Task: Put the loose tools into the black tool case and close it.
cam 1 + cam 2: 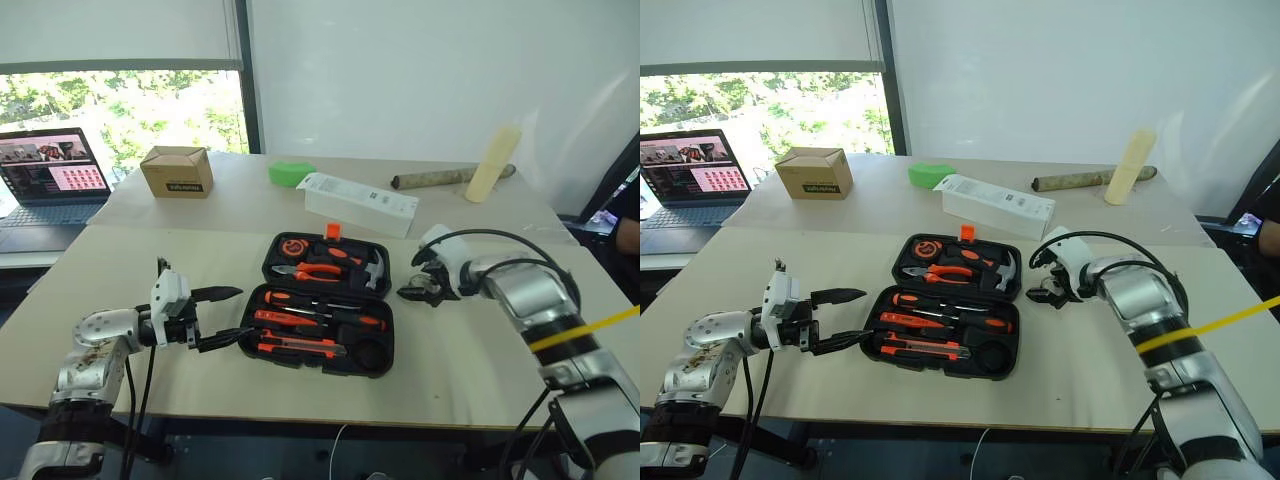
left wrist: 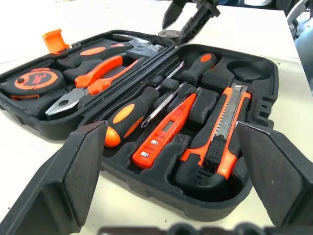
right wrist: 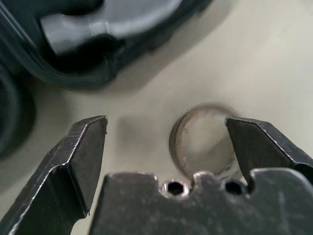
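The left gripper (image 1: 220, 320) hovers low over the desk (image 1: 120, 280) just left of the case (image 1: 322, 300), fingers spread wide and empty, pointing at it. The case lies open near the desk's front edge — screwdrivers (image 2: 146, 105), tester pen (image 2: 166, 132) and knife (image 2: 222, 132) sit in its near half, pliers (image 1: 315, 270) and hammer (image 1: 372, 268) in the far half. Just right of it the right gripper (image 1: 418, 290) tilts down over a small tape roll (image 3: 203, 139) on the desk — fingers apart, grasping nothing.
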You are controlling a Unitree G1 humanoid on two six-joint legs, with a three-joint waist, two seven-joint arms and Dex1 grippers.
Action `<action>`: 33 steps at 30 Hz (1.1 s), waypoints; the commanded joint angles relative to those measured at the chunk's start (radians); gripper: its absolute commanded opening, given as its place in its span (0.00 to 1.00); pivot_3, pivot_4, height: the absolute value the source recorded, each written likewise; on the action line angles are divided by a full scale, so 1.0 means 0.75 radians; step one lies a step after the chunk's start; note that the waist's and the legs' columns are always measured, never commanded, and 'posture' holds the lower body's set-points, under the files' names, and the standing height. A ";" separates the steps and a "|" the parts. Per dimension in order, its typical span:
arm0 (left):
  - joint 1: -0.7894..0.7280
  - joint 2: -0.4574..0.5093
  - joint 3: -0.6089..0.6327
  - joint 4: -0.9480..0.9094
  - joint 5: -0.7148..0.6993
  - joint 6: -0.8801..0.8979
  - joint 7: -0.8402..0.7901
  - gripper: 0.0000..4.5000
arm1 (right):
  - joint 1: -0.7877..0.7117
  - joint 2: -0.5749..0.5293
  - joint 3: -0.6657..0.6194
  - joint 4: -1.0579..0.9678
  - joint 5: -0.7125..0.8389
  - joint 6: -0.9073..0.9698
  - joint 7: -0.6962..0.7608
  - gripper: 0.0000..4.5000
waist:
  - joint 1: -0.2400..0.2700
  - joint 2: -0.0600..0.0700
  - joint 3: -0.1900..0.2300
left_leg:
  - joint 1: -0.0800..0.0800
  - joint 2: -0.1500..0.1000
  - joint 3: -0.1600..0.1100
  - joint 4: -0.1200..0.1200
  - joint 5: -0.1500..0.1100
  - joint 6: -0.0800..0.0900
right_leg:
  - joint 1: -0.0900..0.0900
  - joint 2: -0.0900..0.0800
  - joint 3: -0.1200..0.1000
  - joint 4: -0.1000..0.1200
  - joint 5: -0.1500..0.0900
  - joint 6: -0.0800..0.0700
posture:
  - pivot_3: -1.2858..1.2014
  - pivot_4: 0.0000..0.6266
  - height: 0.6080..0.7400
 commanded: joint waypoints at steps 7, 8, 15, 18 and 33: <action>-0.004 -0.010 -0.020 -0.176 -0.018 0.061 0.084 1.00 | -0.123 0.041 -0.018 0.199 -0.112 -0.189 0.096 0.30 | -0.014 0.000 0.000 | 0.002 0.002 0.000 0.002 0.001 -0.002 | 0.001 0.001 0.000 0.003 0.000 0.000 | 0.52 0.24 1.00; -0.006 -0.013 -0.025 -0.200 -0.021 0.078 0.098 1.00 | -0.124 0.038 -0.024 0.203 -0.115 -0.215 0.109 0.22 | -0.015 0.000 0.000 | 0.003 0.002 0.000 0.002 0.001 -0.003 | 0.001 0.001 0.001 0.004 0.000 0.000 | 0.52 0.24 1.00; -0.044 -0.016 -0.097 -0.310 -0.021 0.176 0.128 1.00 | -0.048 -0.094 -0.126 -0.129 0.072 -0.413 0.527 0.00 | -0.013 0.001 0.001 | 0.005 0.003 -0.004 0.002 0.002 -0.003 | 0.001 0.002 0.003 0.007 0.001 -0.001 | 0.52 0.24 1.00; -0.055 -0.001 -0.117 -0.316 -0.017 0.185 0.102 1.00 | -0.012 -0.137 -0.131 -0.422 0.188 -0.213 0.642 0.00 | -0.013 0.001 0.000 | 0.005 0.004 -0.004 0.002 0.002 -0.003 | 0.001 0.002 0.003 0.007 0.001 -0.001 | 0.52 0.24 1.00; -0.029 0.044 -0.139 -0.173 0.027 0.055 -0.015 1.00 | 0.227 -0.137 0.162 -1.025 0.202 0.297 0.423 0.00 | -0.001 0.001 0.001 | 0.005 0.003 -0.005 0.018 0.000 0.000 | 0.002 0.001 0.004 0.018 0.001 -0.002 | 0.52 0.24 1.00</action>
